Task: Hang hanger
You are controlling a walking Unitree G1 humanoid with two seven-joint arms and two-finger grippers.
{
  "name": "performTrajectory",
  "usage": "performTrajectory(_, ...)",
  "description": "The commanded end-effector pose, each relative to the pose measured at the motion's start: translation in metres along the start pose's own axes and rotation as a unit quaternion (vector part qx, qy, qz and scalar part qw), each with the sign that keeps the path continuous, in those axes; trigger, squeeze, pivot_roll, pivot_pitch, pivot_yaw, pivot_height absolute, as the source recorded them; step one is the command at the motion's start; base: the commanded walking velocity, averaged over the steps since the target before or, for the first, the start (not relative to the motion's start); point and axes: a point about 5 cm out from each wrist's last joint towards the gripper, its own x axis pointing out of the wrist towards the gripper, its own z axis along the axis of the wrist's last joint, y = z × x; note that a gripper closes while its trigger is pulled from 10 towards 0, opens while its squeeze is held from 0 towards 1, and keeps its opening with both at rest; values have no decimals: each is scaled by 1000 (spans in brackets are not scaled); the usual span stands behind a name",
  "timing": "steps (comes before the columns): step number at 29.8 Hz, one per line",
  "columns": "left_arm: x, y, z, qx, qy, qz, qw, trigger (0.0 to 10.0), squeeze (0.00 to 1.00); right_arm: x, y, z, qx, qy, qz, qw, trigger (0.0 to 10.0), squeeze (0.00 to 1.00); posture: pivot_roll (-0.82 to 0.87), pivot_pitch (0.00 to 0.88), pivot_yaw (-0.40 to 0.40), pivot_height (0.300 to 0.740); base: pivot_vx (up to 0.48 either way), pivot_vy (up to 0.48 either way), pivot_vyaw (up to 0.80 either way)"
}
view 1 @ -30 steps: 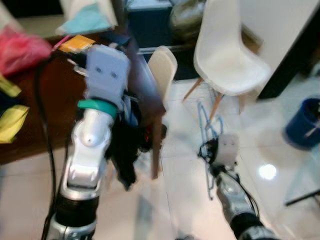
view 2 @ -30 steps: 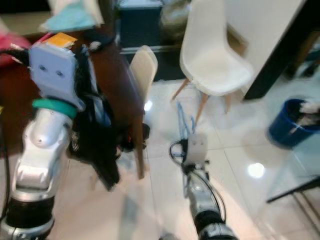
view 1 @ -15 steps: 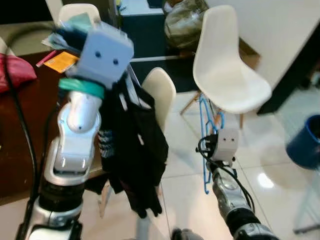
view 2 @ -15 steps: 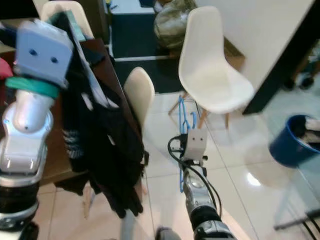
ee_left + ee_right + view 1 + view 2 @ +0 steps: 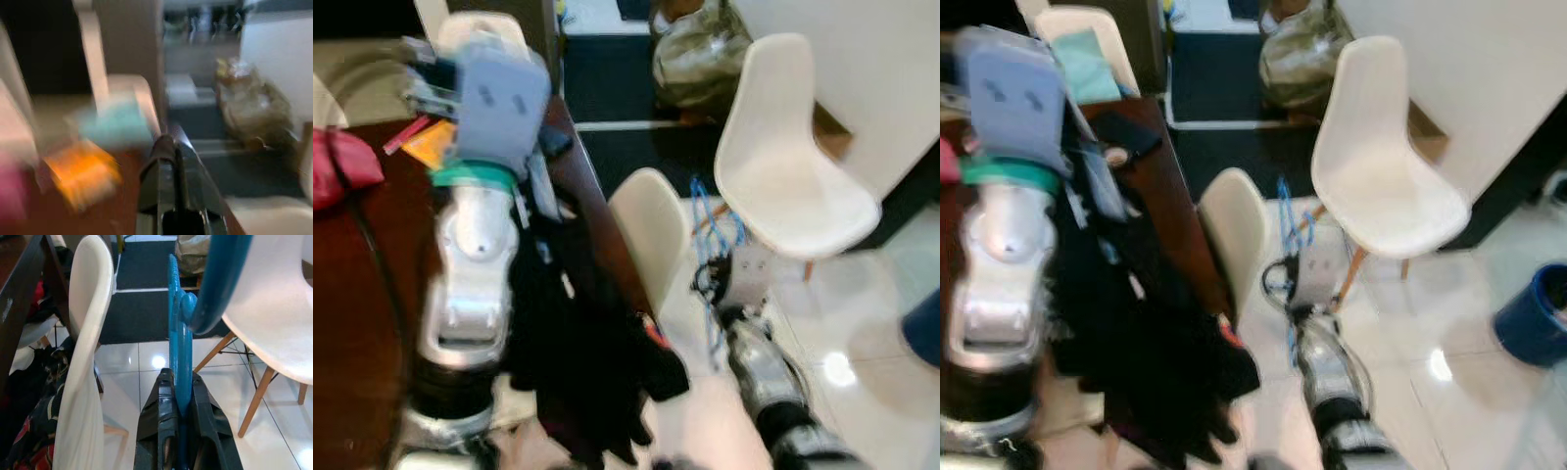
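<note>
The right gripper [image 5: 178,396] is clamping a blue plastic hanger [image 5: 177,338] between its two black fingers, low and near the robot, in the gap between two white chairs. The hanger is standing roughly upright above the gripper, with its hook curving overhead in the right wrist view. The nearer white chair [image 5: 1234,235] is just left of it, tucked against the dark wooden table [image 5: 1175,211], and the farther white chair [image 5: 1381,186] is standing to its right on the glossy tiled floor [image 5: 1430,323].

The left arm is raised over the table, and its gripper [image 5: 173,161] is pinched shut on a black garment [image 5: 587,362] that is draping down past the table edge (the wrist view is too blurred to show exactly where the fingers are gripping the cloth). An orange packet [image 5: 429,142] and a pink cloth [image 5: 342,166] are lying on the far left of the table.

No rail or hook for hanging is appearing in these views, so the carry is probably going on a while yet. The likeliest trouble is the hanger's hook or lower bar catching on a chair back or wooden chair leg while the robot is squeezing between them, which could twist it out of a narrow two-finger hold. The trailing garment could also be snagging on the table corner or dragging items off it. The blur suggests the camera is moving, so aiming right now would be unreliable.
</note>
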Motion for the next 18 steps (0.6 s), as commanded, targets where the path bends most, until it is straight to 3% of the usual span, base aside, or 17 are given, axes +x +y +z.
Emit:
performTrajectory(1,-3,-3,-15,-53,64,-18,996,10000,0,-5,-4,-8,-1,14,-6,1000,10000,0,75,6,29,740,0,0,0)
performTrajectory(6,2,1,-24,-65,97,-16,993,10000,0,-4,-3,-6,-1,14,-2,1000,10000,0,77,6,22,740,0,0,0)
performTrajectory(8,5,8,-37,-92,147,4,985,10000,0,-3,-3,-5,-2,12,0,1000,10000,0,77,8,18,740,0,0,0)
performTrajectory(12,6,16,-43,-87,163,19,983,10000,0,-3,-2,-5,-2,11,2,1000,10000,0,77,11,17,740,0,0,0)
performTrajectory(13,11,31,-40,-23,132,51,990,10000,0,-2,-1,-4,-3,9,5,1000,10000,0,74,17,13,740,0,0,0)
performTrajectory(14,11,31,-40,-23,132,51,990,10000,0,-2,-1,-4,-3,9,5,1000,10000,0,74,17,13,740,0,0,0)
performTrajectory(15,18,48,-24,75,69,83,991,10000,0,-2,-1,-2,-6,5,8,1000,10000,0,82,22,7,740,0,0,0)
performTrajectory(16,26,63,-3,207,-16,111,972,10000,0,-1,0,0,-8,-1,13,1000,10000,0,86,32,1,740,0,0,0)
performTrajectory(17,26,63,-3,207,-16,111,972,10000,0,-1,0,0,-8,-1,13,1000,10000,0,86,32,1,740,0,0,0)
performTrajectory(18,31,70,10,305,-70,116,943,10000,0,-1,1,3,-10,-6,18,1000,10000,0,90,39,-4,740,0,0,0)
